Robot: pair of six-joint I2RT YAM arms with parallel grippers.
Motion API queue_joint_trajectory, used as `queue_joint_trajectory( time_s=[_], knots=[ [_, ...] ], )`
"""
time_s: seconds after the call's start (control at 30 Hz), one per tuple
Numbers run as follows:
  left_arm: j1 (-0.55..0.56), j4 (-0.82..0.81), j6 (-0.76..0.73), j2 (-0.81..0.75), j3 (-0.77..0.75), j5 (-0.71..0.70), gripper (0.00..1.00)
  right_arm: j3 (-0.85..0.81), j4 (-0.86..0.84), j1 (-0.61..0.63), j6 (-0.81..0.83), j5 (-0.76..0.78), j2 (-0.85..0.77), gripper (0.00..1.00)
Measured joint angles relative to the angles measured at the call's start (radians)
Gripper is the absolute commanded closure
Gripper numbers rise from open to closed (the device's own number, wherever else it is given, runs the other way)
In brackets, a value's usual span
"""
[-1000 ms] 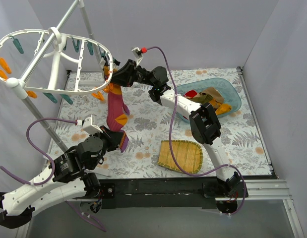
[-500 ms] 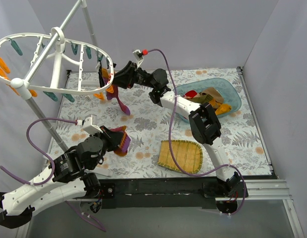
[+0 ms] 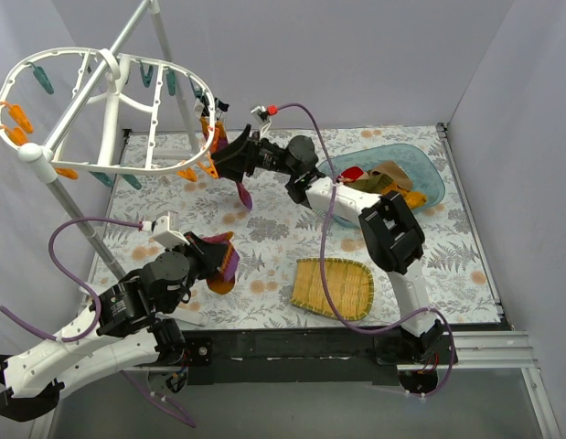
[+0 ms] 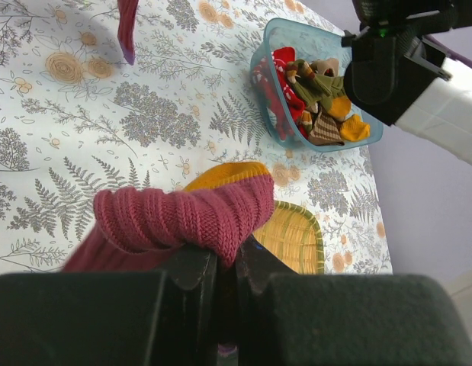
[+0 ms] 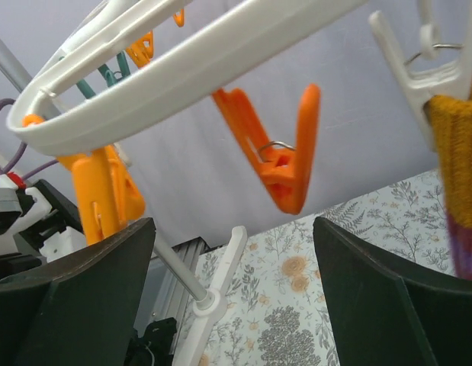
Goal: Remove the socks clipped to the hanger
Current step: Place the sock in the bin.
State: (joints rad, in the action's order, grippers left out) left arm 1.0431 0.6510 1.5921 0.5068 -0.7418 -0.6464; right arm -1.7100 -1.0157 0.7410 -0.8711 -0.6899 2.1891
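The maroon knit sock with orange toe [image 4: 182,217] has left the white plastic oval hanger [image 5: 182,57] (now tilted up). Left gripper [image 4: 220,267] clamps it; right gripper [image 3: 229,157] gapes wide

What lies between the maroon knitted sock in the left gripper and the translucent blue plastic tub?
Only bare floral-printed tablecloth; the left wrist view shows it. The woven bamboo tray lies off to the side.

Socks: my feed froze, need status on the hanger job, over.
Left gripper shut on maroon sock, off the hanger. Right gripper open at hanger rim, beside orange clip. One orange-purple sock clipped. No obstruction seen.
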Motion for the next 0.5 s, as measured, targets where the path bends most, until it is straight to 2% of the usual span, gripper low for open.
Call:
queue_joint_trajectory(
  time_s=[0.3,0.5],
  knots=[
    [0.000,-0.058,-0.035,0.016,0.000,0.003,1.00,0.335,0.010,-0.034,0.063,0.039,-0.234,0.07],
    [0.000,-0.146,-0.090,0.093,0.000,0.021,1.00,0.547,0.128,-0.068,0.168,0.126,-0.427,0.06]
  ],
)
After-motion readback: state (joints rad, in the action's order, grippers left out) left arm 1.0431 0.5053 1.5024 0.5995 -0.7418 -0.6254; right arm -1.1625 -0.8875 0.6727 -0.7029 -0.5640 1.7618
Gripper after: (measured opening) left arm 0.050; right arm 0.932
